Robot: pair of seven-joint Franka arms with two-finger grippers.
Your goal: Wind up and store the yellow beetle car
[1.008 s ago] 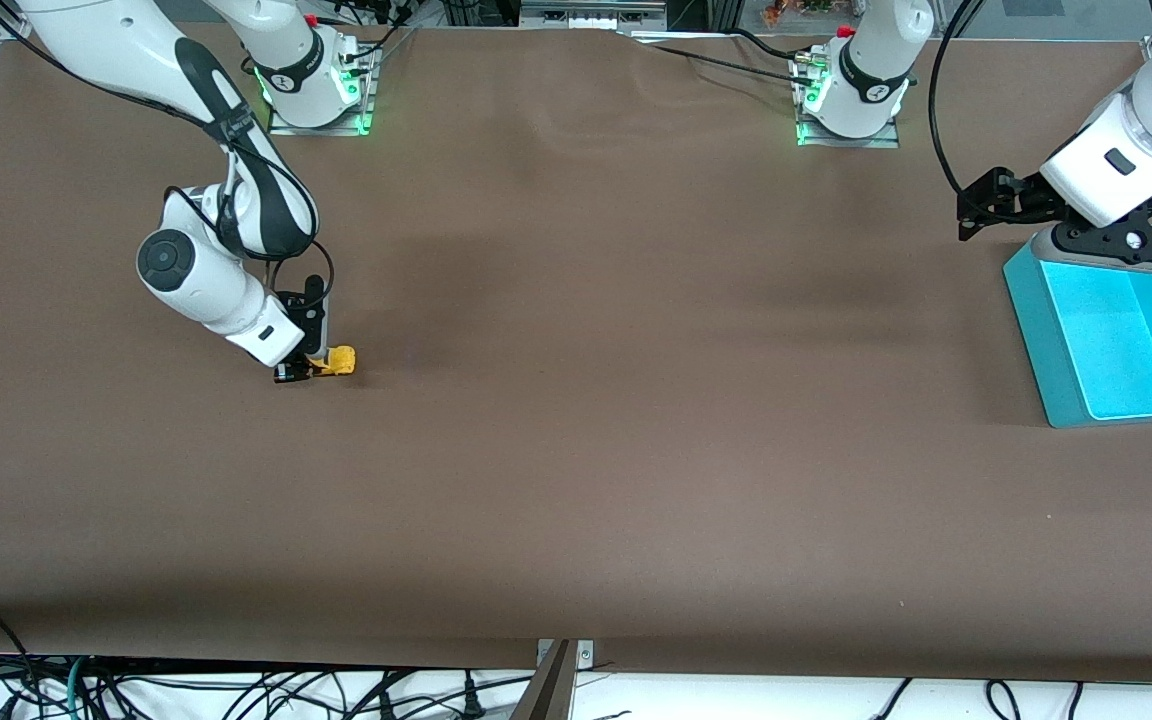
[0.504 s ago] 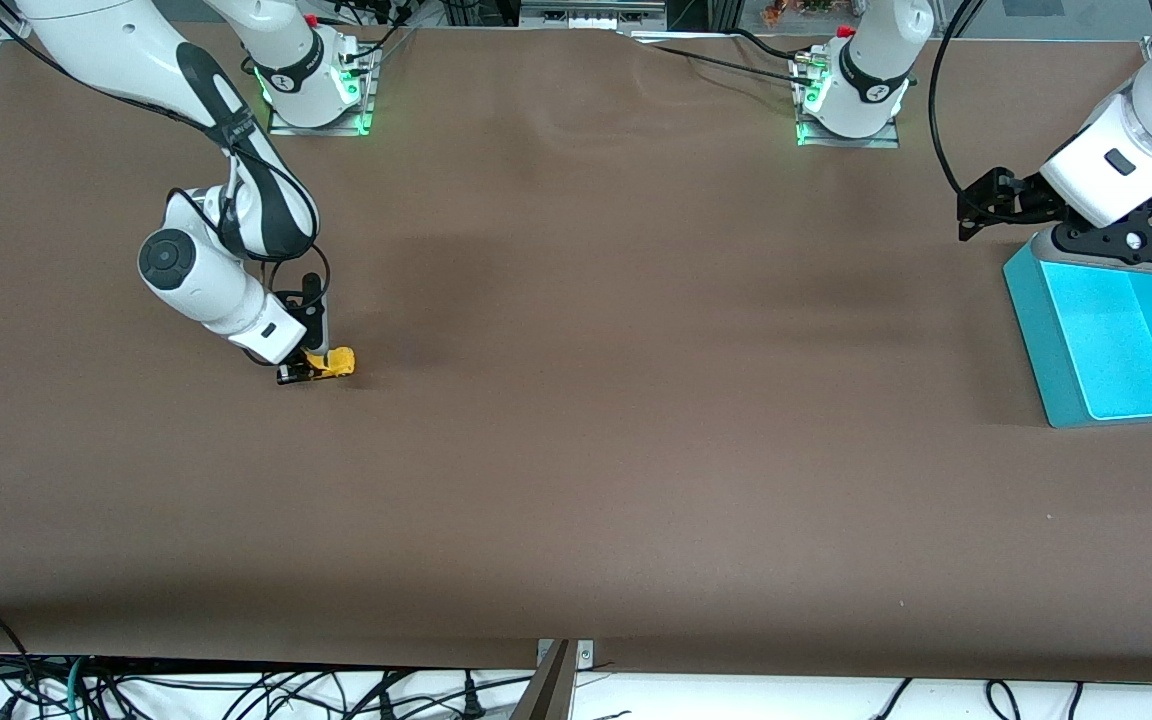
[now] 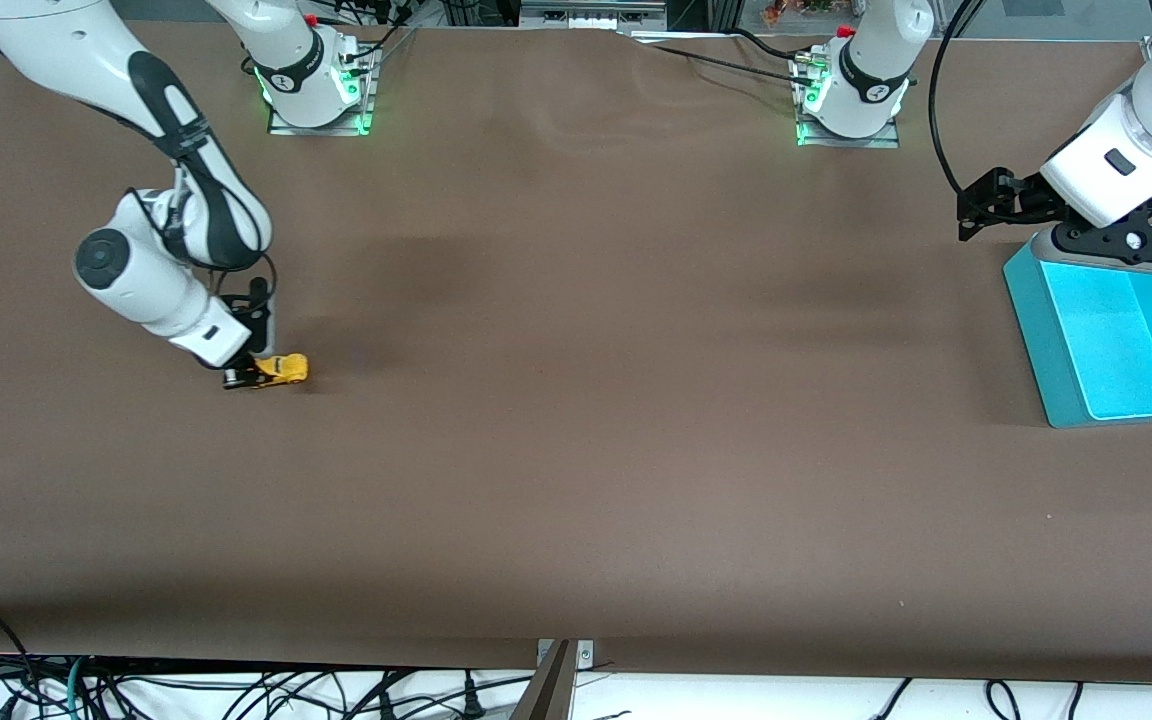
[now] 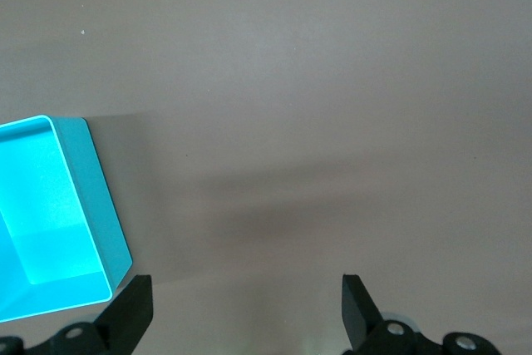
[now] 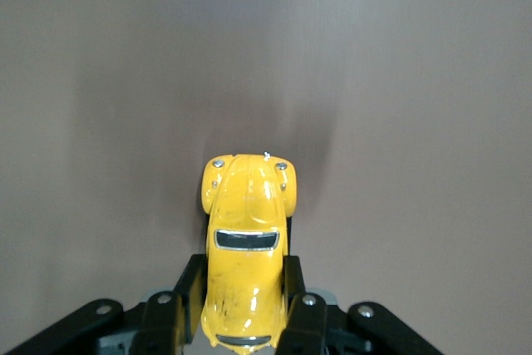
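The yellow beetle car (image 3: 283, 369) sits low on the brown table toward the right arm's end, its nose pointing toward the table's middle. My right gripper (image 3: 254, 374) is shut on its rear half. In the right wrist view the yellow beetle car (image 5: 246, 243) shows from above, with the black fingers (image 5: 189, 288) pressed against both sides of its body. My left gripper (image 3: 1126, 245) hangs over the farther edge of the teal bin (image 3: 1116, 345), open and holding nothing; its fingertips (image 4: 133, 309) stand wide apart over bare table.
The teal bin (image 4: 50, 222) stands at the left arm's end of the table. Two arm bases (image 3: 316, 75) with green lights stand along the table's farthest edge. Cables hang below the nearest edge.
The right gripper has dragged the car along the table away from the middle, toward the right arm's end. The left arm has not moved.
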